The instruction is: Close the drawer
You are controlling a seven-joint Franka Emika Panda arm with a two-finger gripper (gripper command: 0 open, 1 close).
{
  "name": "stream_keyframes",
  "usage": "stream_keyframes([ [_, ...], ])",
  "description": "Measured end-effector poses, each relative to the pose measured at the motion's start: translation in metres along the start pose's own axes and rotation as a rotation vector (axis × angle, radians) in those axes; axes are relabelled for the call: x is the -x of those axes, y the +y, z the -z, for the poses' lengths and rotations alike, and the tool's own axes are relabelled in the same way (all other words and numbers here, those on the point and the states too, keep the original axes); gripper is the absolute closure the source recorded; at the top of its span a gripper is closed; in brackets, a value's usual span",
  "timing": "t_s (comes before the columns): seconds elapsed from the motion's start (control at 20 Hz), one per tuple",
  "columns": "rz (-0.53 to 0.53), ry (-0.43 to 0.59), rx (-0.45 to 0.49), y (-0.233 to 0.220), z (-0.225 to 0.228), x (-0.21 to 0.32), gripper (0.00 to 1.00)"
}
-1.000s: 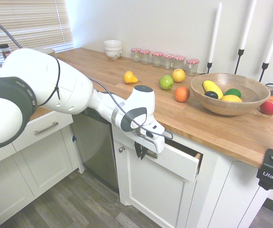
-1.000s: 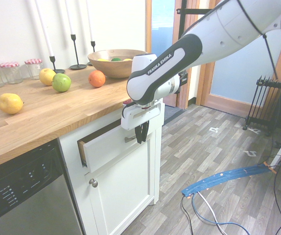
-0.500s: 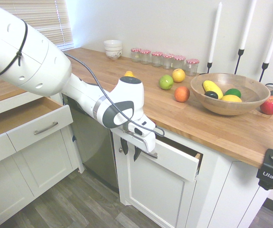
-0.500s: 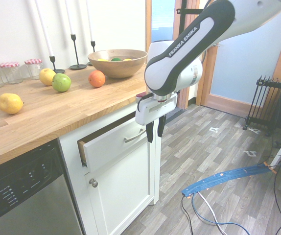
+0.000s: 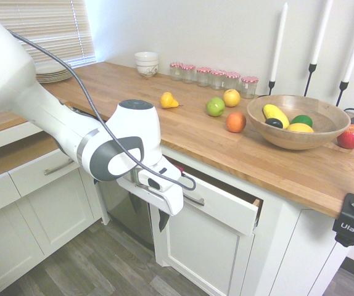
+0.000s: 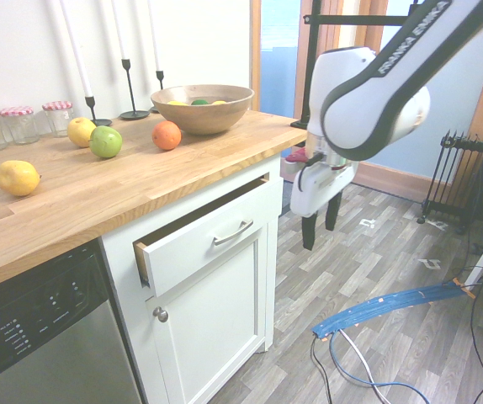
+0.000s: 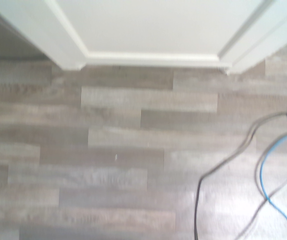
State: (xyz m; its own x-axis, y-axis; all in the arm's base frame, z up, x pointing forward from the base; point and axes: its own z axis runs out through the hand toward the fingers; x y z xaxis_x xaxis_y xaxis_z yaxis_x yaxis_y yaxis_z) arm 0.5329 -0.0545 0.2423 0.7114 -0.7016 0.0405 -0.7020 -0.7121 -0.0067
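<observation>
So the arm's black two-finger gripper (image 6: 321, 225) hangs out in front of the cabinets, fingers pointing straight down at the grey plank floor (image 7: 113, 150), spread apart with a clear gap and nothing between them. It's not touching anything. The wrist view only shows floor and the bottom of the white cabinet door and some cables, so no help there for lining up.

The key relation: the wide shallow drawer with the white flat front panel (image 6: 204, 248) sits off to the side of the gripper, back toward the counter, at roughly the same height. It's partly pulled out from under the butcher-block wooden countertop (image 6: 82, 198); you can see the dark gap and a bit of the light wood box at the corner (image 5: 256, 202). The front panel and its slim silver bar handle (image 6: 232, 232) run lengthwise along the counter edge, and the gripper stands clear of the panel's face, out in the room.

My guess is the fingers need to come in toward that panel and push square against it, at right angles to its long axis. Pushing near the handle, around the middle, would probably keep the drawer from skewing. Hitting one end is the risk, I'd say.

The wooden bowl of fruit (image 6: 201, 107) up on the counter is well out of the way.
</observation>
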Motion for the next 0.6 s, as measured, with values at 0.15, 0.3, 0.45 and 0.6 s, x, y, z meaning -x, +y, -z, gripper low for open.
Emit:
stream_keyframes([
  [0.15, 0.010, 0.001, 0.001, 0.028, 0.006, 0.034, 0.00],
  [0.3, 0.012, 0.002, 0.005, 0.054, 0.005, 0.069, 0.00],
  [0.45, 0.005, 0.007, 0.004, 0.064, 0.009, 0.078, 0.00],
  [0.6, -0.001, 0.009, 0.003, 0.066, 0.010, 0.077, 0.00],
])
